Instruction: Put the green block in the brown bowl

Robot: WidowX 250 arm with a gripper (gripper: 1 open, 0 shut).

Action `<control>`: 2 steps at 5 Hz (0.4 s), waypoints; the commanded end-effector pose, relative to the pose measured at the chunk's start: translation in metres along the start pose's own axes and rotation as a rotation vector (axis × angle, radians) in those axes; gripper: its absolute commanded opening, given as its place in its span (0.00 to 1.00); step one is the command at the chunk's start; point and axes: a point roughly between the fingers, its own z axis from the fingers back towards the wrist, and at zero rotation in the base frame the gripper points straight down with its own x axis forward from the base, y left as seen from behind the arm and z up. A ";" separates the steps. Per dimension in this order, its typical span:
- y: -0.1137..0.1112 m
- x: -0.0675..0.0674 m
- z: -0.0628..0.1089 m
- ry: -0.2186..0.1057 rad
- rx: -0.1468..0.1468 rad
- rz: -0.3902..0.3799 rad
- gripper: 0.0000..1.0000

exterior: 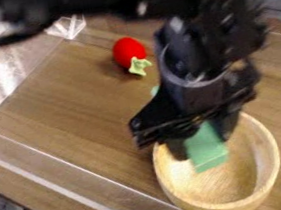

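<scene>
The green block (207, 151), a mint-green bar, hangs upright between the fingers of my gripper (200, 135), which is shut on its upper end. It is held over the inside of the brown bowl (258, 184), a large light-brown wooden bowl at the lower right. The block's lower end is above the bowl's floor, near its middle. My dark arm fills the upper middle of the view and hides the bowl's far rim.
A red strawberry-like toy (128, 52) with a green leaf lies on the wooden table to the upper left of the arm. A clear stand (70, 28) sits at the back. Clear low walls (62, 186) edge the table.
</scene>
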 end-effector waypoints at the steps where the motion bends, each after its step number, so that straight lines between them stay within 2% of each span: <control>1: -0.017 -0.007 0.012 0.007 -0.065 -0.032 0.00; 2: -0.023 -0.014 0.007 0.054 -0.088 -0.051 0.00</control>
